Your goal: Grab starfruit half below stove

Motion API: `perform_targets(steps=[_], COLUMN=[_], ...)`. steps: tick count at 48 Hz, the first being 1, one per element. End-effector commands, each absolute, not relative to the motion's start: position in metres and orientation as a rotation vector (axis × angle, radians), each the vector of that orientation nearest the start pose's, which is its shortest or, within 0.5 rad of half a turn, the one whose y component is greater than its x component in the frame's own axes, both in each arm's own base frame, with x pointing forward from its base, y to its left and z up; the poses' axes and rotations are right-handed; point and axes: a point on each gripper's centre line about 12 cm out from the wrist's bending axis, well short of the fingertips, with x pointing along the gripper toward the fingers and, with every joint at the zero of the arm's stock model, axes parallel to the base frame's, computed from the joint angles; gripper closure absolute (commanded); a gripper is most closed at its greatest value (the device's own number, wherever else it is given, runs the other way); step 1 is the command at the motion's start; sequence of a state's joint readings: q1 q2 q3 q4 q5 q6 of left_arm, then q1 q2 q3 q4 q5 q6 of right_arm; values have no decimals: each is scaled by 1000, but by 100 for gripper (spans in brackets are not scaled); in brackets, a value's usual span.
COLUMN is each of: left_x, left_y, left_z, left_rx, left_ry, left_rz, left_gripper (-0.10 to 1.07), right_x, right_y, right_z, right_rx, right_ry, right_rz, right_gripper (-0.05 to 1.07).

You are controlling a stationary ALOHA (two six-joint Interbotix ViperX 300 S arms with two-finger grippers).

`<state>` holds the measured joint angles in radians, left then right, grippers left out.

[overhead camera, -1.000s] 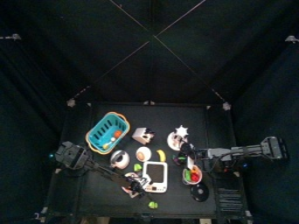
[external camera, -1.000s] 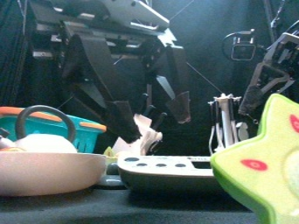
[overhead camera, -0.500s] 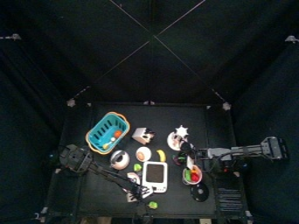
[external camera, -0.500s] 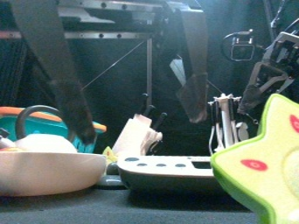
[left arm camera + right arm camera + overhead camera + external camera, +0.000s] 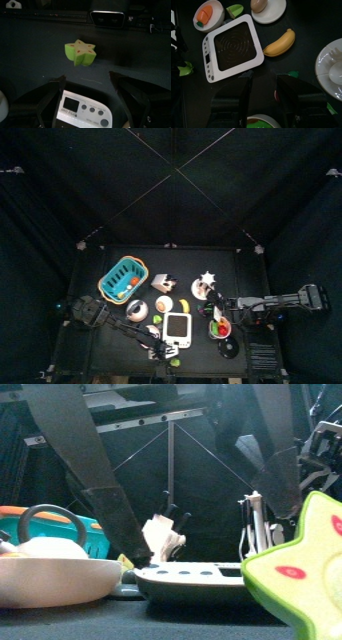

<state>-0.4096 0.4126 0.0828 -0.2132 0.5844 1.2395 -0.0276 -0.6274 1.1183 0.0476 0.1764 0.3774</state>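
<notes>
The starfruit half [image 5: 81, 51] is a small yellow-green star-shaped piece lying on the black table just past the control end of the white stove [image 5: 83, 107]. In the top view it is the starfruit half [image 5: 173, 361] near the table's front edge, below the stove [image 5: 178, 328]. My left gripper [image 5: 87, 77] hangs open over the stove's front end, its jaws spread wide on either side of the fruit's line, a short way from it. In the front view the starfruit half [image 5: 301, 574] looms at the right. My right gripper [image 5: 263, 80] hovers open beside the stove [image 5: 231, 47], holding nothing.
A turquoise basket [image 5: 122, 278] and a white star piece [image 5: 206, 280] stand at the back. A yellow banana piece [image 5: 280, 42], a plate with an egg [image 5: 208, 14] and white bowls [image 5: 331, 62] lie around the stove. A white bowl [image 5: 54, 579] sits front left.
My left gripper has travelled toward the table's front edge, over the stove and closer to the starfruit half, staying wide open. The right arm has not moved.
</notes>
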Motion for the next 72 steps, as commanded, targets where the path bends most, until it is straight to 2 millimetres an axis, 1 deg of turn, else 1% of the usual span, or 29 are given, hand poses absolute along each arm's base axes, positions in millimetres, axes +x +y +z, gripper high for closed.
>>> perform_targets(steps=[1,17,27,37,44,57,68,72], left_x=[460,467,474,474,475,475,477,477], left_y=[-216,-220,-223,-227,-229,-231,-227,-227], left_z=[151,140,141,135,134,130,126,128], left_rx=[1078,1075,1084,1033,1019,998,996,996], left_ry=[658,661,635,639,624,626,638,634], left_rz=[-987,-998,-992,-1007,-1008,-1016,-1014,-1011], left_gripper=[-4,-3,-3,-3,1,15,15,16], right_x=[234,232,232,232,232,231,230,230], right_y=[-5,-5,-6,-5,-5,-5,-5,-6], right_z=[198,195,195,195,195,193,191,191], right_rx=[422,415,416,419,419,421,420,421], right_ry=[625,633,632,632,632,638,644,644], right_rz=[-153,-152,-155,-155,-155,-157,-158,-160], right_gripper=[28,28,28,28,28,28,28,28])
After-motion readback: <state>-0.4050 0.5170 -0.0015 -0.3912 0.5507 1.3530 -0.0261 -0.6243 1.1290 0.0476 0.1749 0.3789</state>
